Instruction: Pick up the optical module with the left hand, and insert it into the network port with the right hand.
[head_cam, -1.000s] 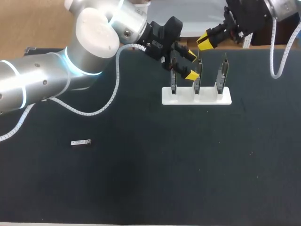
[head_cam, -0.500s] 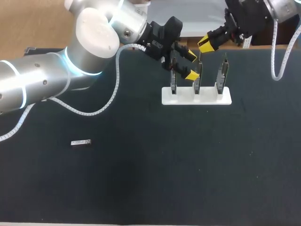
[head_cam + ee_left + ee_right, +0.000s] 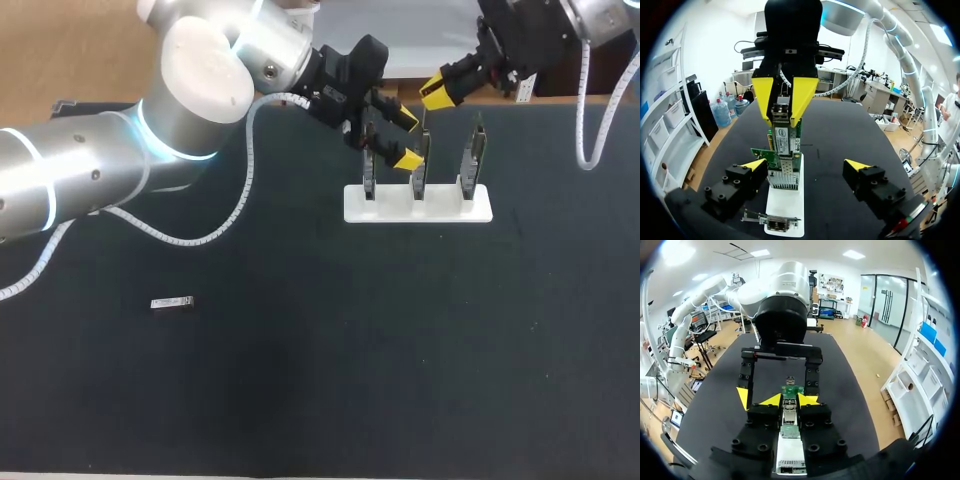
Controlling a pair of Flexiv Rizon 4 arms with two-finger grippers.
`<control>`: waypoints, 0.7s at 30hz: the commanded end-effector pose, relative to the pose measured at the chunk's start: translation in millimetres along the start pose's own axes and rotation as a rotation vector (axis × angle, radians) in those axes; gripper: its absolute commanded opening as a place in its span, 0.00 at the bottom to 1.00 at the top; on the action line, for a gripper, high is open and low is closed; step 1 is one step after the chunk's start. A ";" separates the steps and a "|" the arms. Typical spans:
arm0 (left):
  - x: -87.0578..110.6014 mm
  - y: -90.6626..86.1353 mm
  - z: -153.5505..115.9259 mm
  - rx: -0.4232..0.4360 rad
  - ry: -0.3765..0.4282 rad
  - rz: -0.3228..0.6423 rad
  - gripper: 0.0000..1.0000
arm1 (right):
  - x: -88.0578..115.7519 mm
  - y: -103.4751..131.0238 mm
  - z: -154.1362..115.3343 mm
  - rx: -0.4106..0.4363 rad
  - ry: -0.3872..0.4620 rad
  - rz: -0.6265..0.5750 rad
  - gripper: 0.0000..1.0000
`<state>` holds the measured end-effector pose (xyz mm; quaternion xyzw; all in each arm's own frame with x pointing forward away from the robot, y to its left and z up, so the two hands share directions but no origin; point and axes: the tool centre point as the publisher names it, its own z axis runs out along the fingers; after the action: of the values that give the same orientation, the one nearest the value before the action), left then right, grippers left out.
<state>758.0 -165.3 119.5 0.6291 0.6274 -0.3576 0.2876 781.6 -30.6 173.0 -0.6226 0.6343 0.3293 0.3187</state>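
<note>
The two yellow fingers of my right gripper (image 3: 783,119) are clamped on the optical module (image 3: 785,139), one on each side of its upper end; the module hangs upright beneath them, its lower end at the port (image 3: 785,178) on the top edge of the middle network card (image 3: 764,156); how far in it sits I cannot tell. The fingers of my left gripper (image 3: 805,167) are spread wide and hold nothing; the middle card stands in the gap between them, close to one finger and well apart from the other; whether it touches the near finger I cannot tell.

From overhead, the right arm (image 3: 545,30) comes in from the far right corner with its gripper above the middle card; the left arm (image 3: 190,95) reaches across from the left, its gripper level with the card tops. Three cards stand upright in a row in a white base (image 3: 445,211); the left-hand card (image 3: 369,172) is just beside the left gripper, and the right-hand card (image 3: 472,158) stands free. The base sits toward the far side of the dark table (image 3: 350,380); a second module (image 3: 171,302) lies flat on the cloth, well apart from the base, toward the near left.
</note>
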 end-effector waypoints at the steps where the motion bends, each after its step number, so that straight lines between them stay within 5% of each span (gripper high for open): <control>1: -0.9 2.2 0.1 0.005 0.005 -0.001 1.00 | -0.1 1.2 -0.2 0.003 0.001 -0.003 0.00; 21: -0.9 2.2 0.1 0.005 0.005 -0.001 1.00 | 3.4 1.9 4.6 -0.002 0.016 0.004 0.00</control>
<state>758.0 -165.3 119.5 0.6291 0.6274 -0.3576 0.2876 780.6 -29.4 170.7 -0.6245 0.6368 0.3269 0.3123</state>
